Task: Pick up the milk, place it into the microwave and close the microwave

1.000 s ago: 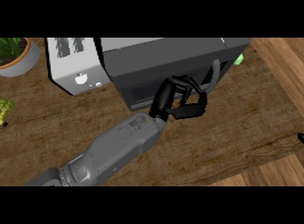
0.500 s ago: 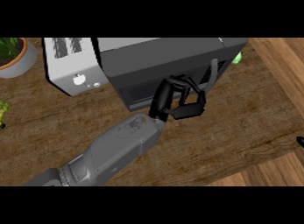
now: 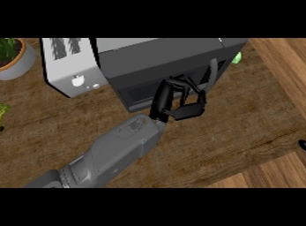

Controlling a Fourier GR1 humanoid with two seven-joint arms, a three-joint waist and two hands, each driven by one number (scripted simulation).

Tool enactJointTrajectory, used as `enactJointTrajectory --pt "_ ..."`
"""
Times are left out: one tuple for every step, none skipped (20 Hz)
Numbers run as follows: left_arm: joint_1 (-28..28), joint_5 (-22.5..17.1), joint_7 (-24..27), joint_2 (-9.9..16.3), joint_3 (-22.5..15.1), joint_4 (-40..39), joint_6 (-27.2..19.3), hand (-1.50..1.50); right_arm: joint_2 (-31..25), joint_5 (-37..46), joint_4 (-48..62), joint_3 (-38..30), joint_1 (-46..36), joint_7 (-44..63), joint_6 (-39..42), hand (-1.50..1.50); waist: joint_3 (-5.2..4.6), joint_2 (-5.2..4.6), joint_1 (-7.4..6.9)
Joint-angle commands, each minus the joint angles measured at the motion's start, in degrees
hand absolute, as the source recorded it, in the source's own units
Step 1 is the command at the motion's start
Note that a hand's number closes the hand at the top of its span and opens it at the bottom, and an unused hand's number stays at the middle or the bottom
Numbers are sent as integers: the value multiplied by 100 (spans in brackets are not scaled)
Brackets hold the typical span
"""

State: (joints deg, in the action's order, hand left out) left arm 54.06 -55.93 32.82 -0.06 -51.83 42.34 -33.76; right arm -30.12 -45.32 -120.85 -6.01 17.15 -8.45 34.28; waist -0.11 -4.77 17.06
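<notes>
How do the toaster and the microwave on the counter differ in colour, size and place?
The toaster is white; the microwave is dark grey. The toaster is smaller than the microwave. The toaster stands at the microwave's left side, and only the microwave has the left robot hand at its front. Both stand on the wooden counter.

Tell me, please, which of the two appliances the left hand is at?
The dark microwave; the left hand is at its door. The white toaster stands apart, beside it.

Nothing readable here, honestly: no text, brand or numbers on the microwave [image 3: 162,62] or the toaster [image 3: 69,66].
</notes>
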Motion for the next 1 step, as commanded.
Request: enactJointTrajectory --pt "367 -132 52 5 367 -595 -109 150 -15 -76 -34 -9 20 27 -15 -150 0 -43 44"
